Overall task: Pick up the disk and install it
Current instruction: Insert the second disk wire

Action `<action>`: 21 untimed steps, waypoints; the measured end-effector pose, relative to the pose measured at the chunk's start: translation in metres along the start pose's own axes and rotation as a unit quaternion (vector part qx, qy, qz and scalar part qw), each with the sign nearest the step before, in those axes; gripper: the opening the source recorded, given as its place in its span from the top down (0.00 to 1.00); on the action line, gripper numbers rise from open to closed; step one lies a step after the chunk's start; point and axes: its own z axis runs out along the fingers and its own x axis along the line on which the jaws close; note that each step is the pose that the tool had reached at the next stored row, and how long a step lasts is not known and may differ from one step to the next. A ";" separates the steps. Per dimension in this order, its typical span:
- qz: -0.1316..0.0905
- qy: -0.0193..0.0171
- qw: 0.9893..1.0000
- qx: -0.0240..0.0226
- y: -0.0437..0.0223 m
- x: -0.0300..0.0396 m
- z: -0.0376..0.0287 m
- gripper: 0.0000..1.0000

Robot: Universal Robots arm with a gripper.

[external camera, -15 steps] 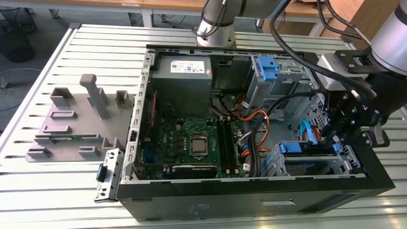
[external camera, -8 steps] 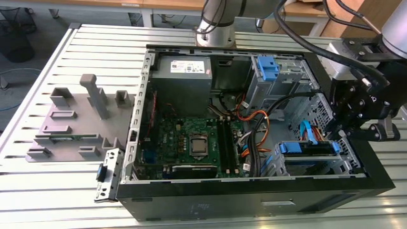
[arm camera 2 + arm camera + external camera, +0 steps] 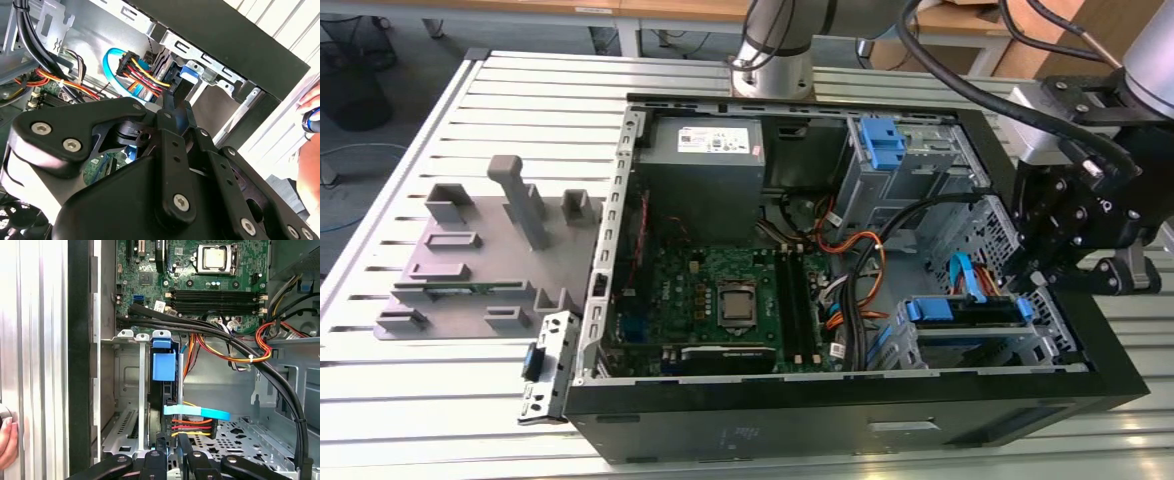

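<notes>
The disk (image 3: 965,311) sits inside the drive cage (image 3: 1047,330) at the lower corner of the open computer case, on the exterior view's right. Its blue carrier frame faces up. In the first wrist view the disk (image 3: 158,390) stands on edge in the cage slot, with its blue carrier tab (image 3: 164,366) at the end. A blue flat cable and a red-yellow-black cable bundle reach its end. My gripper (image 3: 1041,275) hangs just above the cage. It is slightly open and holds nothing. In both wrist views the gripper (image 3: 171,442) (image 3: 176,102) points at the disk's cabled end.
Thick black cables (image 3: 280,385) cross the case between the motherboard (image 3: 727,295) and the cage. The grey power supply (image 3: 707,145) sits at the far corner, beside an upper bay with a blue latch (image 3: 881,140). A grey fixture (image 3: 480,250) lies outside the case. A person's hand (image 3: 7,440) rests by the case wall.
</notes>
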 end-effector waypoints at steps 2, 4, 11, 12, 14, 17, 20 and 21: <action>0.000 0.000 1.000 -0.008 0.0000 -0.0001 0.0002 0.76; 0.000 0.000 1.000 -0.008 0.0000 -0.0001 0.0002 0.76; 0.000 -0.001 1.000 -0.008 -0.0003 0.0000 -0.0051 0.76; 0.000 -0.001 1.000 -0.008 -0.0003 0.0000 -0.0051 0.76; 0.000 -0.001 1.000 -0.008 -0.0003 0.0000 -0.0052 0.76; 0.000 0.000 1.000 -0.008 0.0006 0.0000 -0.0055 0.76; 0.000 0.000 1.000 -0.008 0.0021 0.0000 -0.0054 0.76; 0.000 -0.001 1.000 -0.008 0.0023 0.0000 -0.0054 0.76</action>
